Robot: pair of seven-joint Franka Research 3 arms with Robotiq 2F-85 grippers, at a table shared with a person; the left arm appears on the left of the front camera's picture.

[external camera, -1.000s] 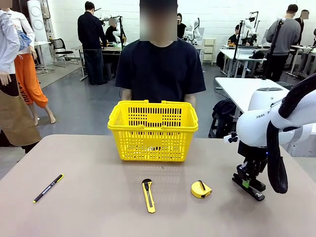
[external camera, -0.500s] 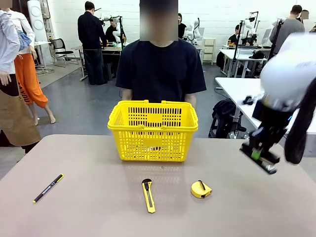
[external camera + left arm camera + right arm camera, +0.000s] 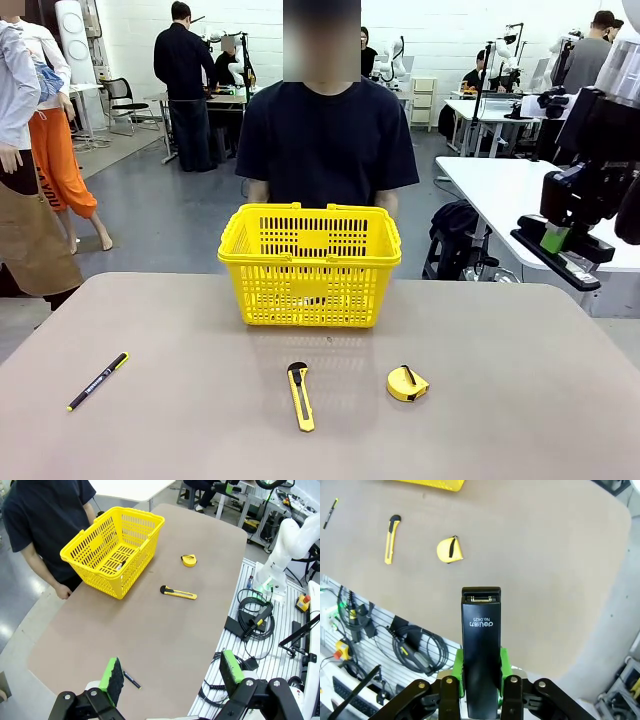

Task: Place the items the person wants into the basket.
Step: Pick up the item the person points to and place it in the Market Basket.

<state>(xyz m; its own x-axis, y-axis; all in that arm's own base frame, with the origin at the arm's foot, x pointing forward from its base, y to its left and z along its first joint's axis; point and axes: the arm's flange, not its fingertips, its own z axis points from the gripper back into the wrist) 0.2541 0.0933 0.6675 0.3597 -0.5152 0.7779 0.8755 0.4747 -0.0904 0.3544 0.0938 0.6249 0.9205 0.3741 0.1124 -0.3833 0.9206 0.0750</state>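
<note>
Stapler (image 3: 481, 645) is what your right gripper (image 3: 481, 667) is clenching: its green pads (image 3: 459, 666) are pressing on both sides of the black body, which is sticking out lengthwise past the fingertips. In the front view that gripper is hanging high at the right side, well above the table (image 3: 520, 420) and well apart from the basket (image 3: 310, 265), and the stapler is tilting down toward the right.

Your left gripper (image 3: 171, 672) is standing released, its pads spread wide with nothing between them. It is looking down over the table from above the slim black pen (image 3: 131, 679).

The basket is sitting upright at the far side of the table, directly in front of the person (image 3: 327, 140). In the left wrist view a small dark item is lying on the basket floor; you cannot tell what it is.

The tape measure (image 3: 407, 383) is lying on the table on your side of the basket, toward the right. The yellow utility knife (image 3: 300, 396) is lying to its left, apart from it, and the pen is resting near the table's left edge.
</note>
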